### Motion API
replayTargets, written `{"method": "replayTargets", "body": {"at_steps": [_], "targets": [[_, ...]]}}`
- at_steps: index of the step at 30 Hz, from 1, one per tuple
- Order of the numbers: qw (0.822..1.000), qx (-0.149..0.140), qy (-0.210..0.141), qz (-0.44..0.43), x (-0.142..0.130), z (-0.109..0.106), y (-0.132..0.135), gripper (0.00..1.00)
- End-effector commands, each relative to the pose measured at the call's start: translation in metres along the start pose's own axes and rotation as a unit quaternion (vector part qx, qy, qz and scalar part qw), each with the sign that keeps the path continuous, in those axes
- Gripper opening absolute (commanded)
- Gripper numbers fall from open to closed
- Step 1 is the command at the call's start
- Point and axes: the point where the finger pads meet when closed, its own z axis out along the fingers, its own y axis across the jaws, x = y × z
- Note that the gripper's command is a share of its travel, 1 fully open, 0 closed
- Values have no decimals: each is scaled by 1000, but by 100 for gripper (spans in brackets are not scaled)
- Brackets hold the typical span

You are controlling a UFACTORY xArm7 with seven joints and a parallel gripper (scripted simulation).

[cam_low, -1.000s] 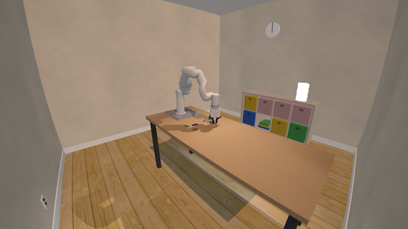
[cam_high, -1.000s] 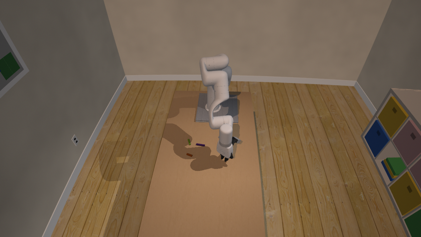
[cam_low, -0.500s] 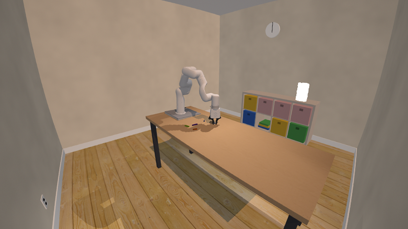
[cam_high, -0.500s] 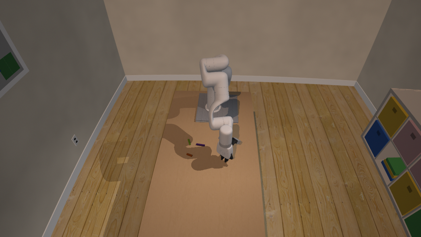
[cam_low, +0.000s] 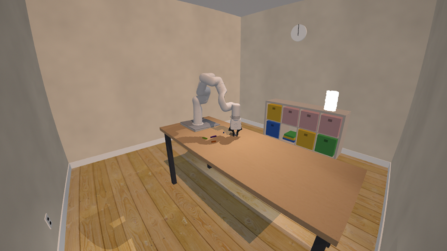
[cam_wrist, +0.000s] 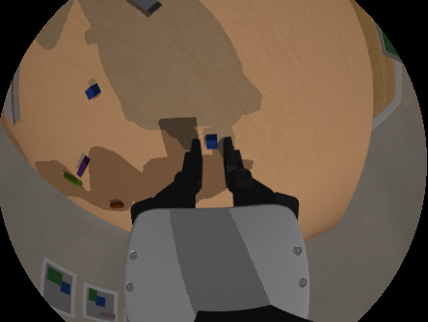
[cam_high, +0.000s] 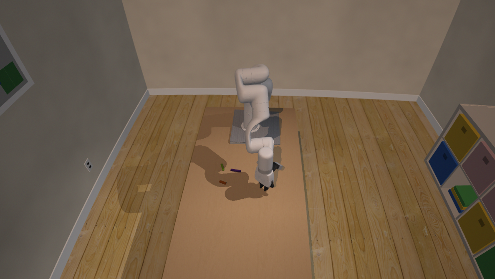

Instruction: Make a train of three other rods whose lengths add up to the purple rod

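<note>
My gripper (cam_high: pixel 264 189) (cam_low: pixel 235 135) (cam_wrist: pixel 212 148) is partly open and empty, pointing down low over the table. One blue rod (cam_wrist: pixel 211 142) shows between the fingertips in the wrist view, free of both fingers. Another blue rod (cam_wrist: pixel 92 92) lies apart, upper left there. The purple rod (cam_high: pixel 235 170) (cam_low: pixel 213 136) (cam_wrist: pixel 83 166) lies left of the gripper in the top view, near the lime rod (cam_high: pixel 222 166) (cam_low: pixel 204 138) (cam_wrist: pixel 72 178). The orange rod (cam_high: pixel 222 182) (cam_low: pixel 213 141) (cam_wrist: pixel 117 204) lies apart from them. A grey block (cam_wrist: pixel 145 4), apparently the grey rod, is cut by the top edge.
The table (cam_high: pixel 238 235) (cam_low: pixel 272 167) carries the arm's grey base plate (cam_high: pixel 236 135) (cam_low: pixel 186 123) at its back. The arm's shadow falls over the orange rod and around the lime and purple rods. A shelf (cam_low: pixel 305 106) stands on the floor beyond the table.
</note>
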Motion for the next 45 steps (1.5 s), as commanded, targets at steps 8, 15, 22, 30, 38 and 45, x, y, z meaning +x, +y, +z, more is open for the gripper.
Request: {"method": "replayTargets", "body": {"at_steps": [8, 15, 22, 30, 38, 45], "targets": [[1000, -2, -2, 0, -1, -2, 1, 24], [1000, -2, -2, 0, -1, -2, 1, 24], [1000, -2, -2, 0, -1, -2, 1, 4], [1000, -2, -2, 0, -1, -2, 1, 4], [1000, -2, -2, 0, -1, -2, 1, 4], [1000, -2, -2, 0, -1, -2, 1, 4]]}}
